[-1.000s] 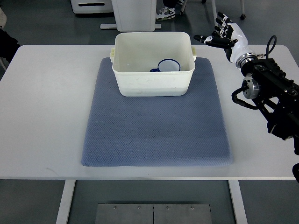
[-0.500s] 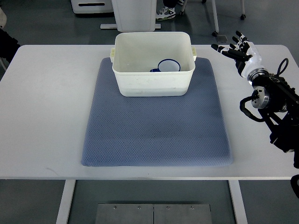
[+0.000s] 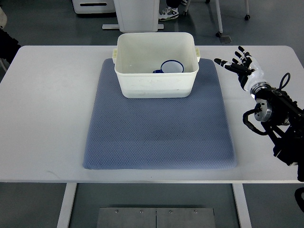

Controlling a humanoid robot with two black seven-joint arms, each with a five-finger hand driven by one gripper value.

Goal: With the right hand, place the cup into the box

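Cup in box; right hand empty, off to the right.

The table (image 3: 42, 118) spans the frame's width, with the mat (image 3: 159, 133) across its centre. The box (image 3: 156, 64) sits at upper centre on the mat's far edge, and the cup (image 3: 171, 66) rests inside it, right of the middle, partly hidden by the near wall. The right hand (image 3: 240, 69) is at right of frame, beside the mat's upper right corner, clear of the box, fingers spread and holding nothing. The left arm is out of view. By this evidence the placement looks complete. Remaining risk: a retreat swinging left could clip the box's right handle (image 3: 196, 51) and shift it.
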